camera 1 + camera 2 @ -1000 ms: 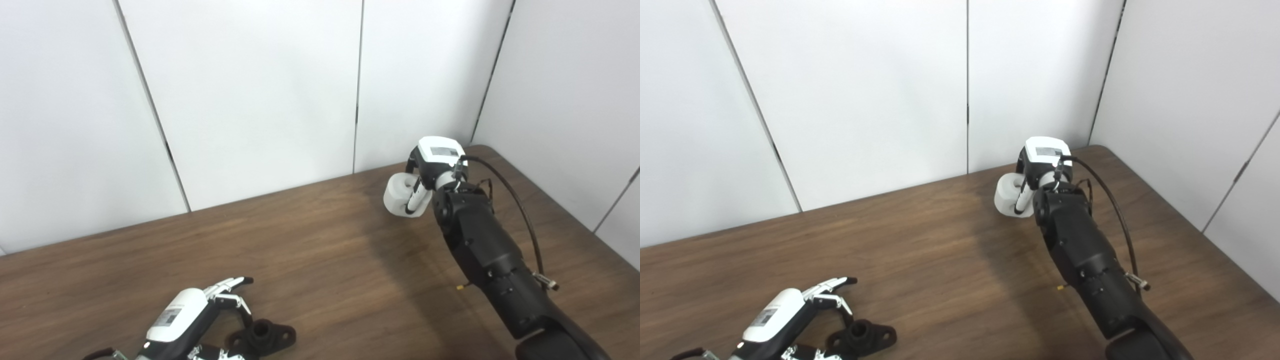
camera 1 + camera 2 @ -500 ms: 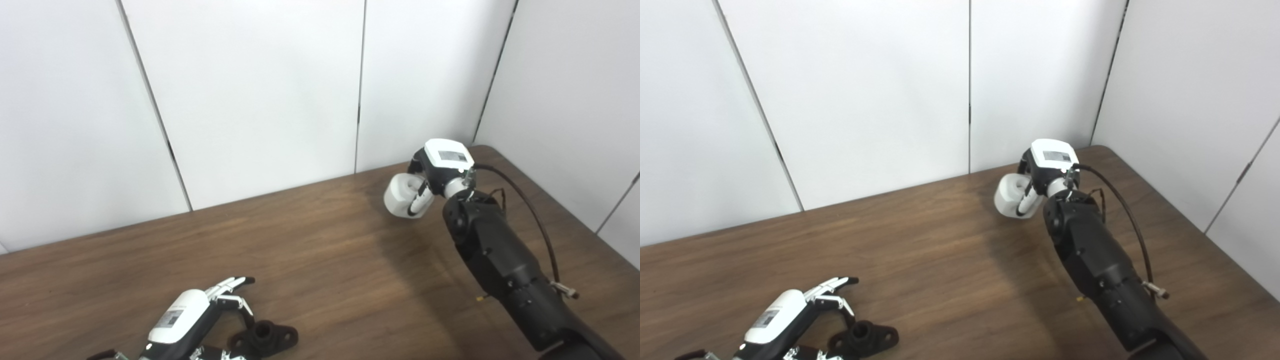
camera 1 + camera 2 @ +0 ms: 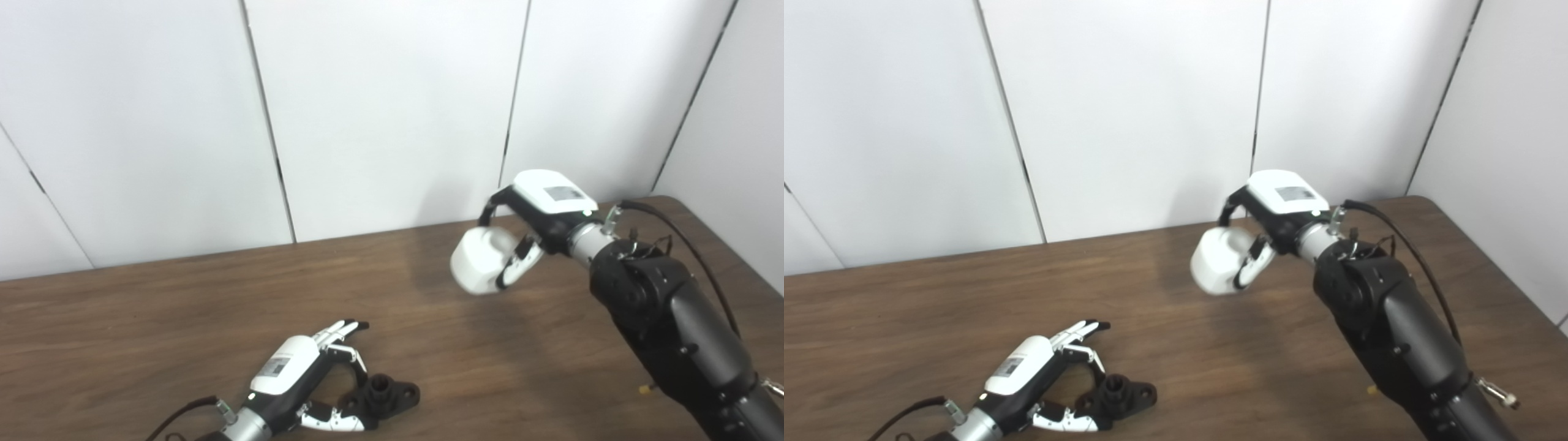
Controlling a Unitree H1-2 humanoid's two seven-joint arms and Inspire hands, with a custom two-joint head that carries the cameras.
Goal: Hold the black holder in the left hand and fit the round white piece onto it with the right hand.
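The black holder point(image 3: 386, 395) lies flat on the wooden table point(image 3: 153, 318) near its front edge, a short tube rising from a flanged base. My left hand point(image 3: 300, 376) rests just left of it with fingers spread, fingertips around the holder's near side, thumb and a finger closed on it. The round white piece point(image 3: 484, 267) is held above the table at the right, with my right hand point(image 3: 539, 214) shut on it from above and behind. In the right eye view the white piece point(image 3: 1220, 262) and the black holder point(image 3: 1118, 395) are far apart.
White wall panels point(image 3: 380, 110) stand behind the table's far edge. The table's right corner point(image 3: 680, 202) lies beyond my right arm point(image 3: 674, 324), with a cable looping over the forearm.
The camera has panned left, shifting the whole picture right. My right hand has carried the white piece lower and toward the left. The left hand stays beside the holder.
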